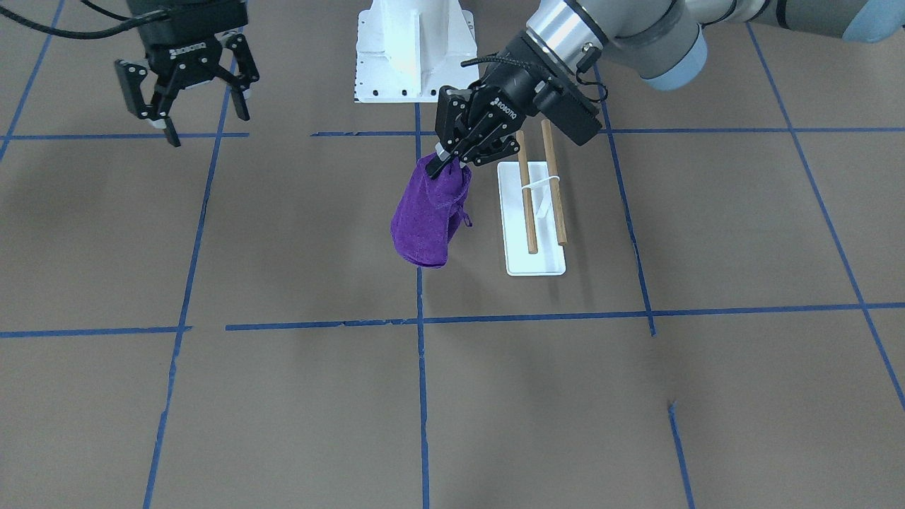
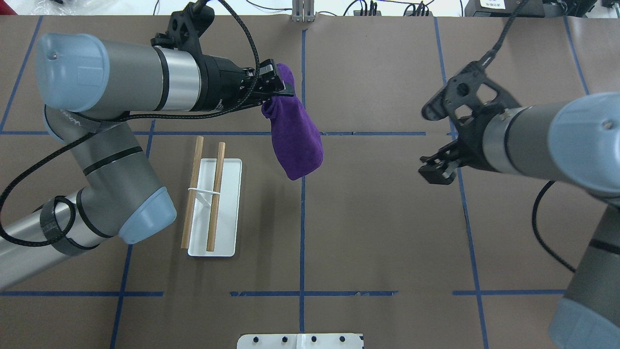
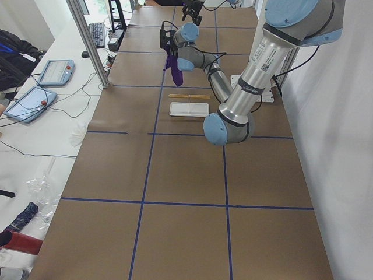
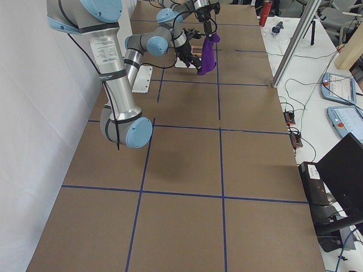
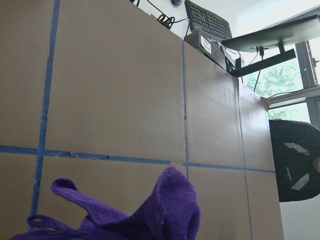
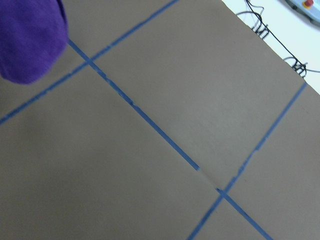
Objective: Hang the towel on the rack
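One towel [image 1: 424,219], one rack [image 1: 535,263]

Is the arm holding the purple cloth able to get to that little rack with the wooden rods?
Probably yes: the left gripper, shut on the towel, hangs right beside the rack, with nothing between them and both rods bare.

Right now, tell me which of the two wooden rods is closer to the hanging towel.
The rod lying over the white base, on the side facing the purple towel. The other rod runs along the base's far edge, away from the towel.
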`<state>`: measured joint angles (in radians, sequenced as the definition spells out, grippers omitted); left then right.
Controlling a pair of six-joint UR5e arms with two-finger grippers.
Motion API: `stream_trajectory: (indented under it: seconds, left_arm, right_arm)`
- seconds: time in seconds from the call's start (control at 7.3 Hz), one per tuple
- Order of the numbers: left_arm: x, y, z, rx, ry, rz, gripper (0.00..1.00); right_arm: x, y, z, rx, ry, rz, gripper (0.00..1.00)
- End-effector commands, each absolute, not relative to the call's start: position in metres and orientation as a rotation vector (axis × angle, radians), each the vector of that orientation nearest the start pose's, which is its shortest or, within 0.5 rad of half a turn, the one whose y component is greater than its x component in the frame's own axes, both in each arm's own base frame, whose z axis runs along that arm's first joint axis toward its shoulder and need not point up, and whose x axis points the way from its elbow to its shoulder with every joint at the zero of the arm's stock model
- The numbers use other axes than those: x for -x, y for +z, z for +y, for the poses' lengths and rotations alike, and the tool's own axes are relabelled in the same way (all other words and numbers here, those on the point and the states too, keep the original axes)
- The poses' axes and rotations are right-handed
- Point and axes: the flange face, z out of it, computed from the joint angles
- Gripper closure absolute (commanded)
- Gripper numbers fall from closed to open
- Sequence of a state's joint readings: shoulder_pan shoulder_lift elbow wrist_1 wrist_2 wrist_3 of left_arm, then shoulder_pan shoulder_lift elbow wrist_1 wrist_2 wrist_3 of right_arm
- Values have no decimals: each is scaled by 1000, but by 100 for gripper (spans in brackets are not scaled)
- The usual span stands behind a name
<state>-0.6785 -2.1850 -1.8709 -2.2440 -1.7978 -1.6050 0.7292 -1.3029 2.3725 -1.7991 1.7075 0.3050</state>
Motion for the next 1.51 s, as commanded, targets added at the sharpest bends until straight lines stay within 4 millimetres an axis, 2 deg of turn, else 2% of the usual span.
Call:
stream_trajectory:
  seconds: [0.0,0.14,0.27,0.55,0.82,0.96,1.1,1.37]
  left_arm:
    - [-406,77,-392,-424,-497,1432,100]
    - [-424,77,-370,-463,-523,1365,100]
    - [-420,77,-358,-477,-536,1294,100]
    - [-414,82,-327,-574,-528,1086,100]
    - [-414,91,-315,-623,-527,995,100]
    - [-412,113,-314,-624,-520,955,100]
    - [-401,130,-312,-623,-517,931,100]
    - [-384,160,-312,-625,-516,881,100]
  right_arm:
    - [140,300,-420,-483,-524,-565,0]
    - [106,335,-420,-413,-463,-558,0]
    - [81,371,-416,-342,-399,-537,0]
    - [46,430,-431,-203,-276,-625,0]
    - [27,445,-440,-173,-210,-698,0]
    - [28,445,-445,-174,-213,-697,0]
    - [28,443,-447,-176,-206,-697,0]
    - [29,455,-450,-154,-197,-686,0]
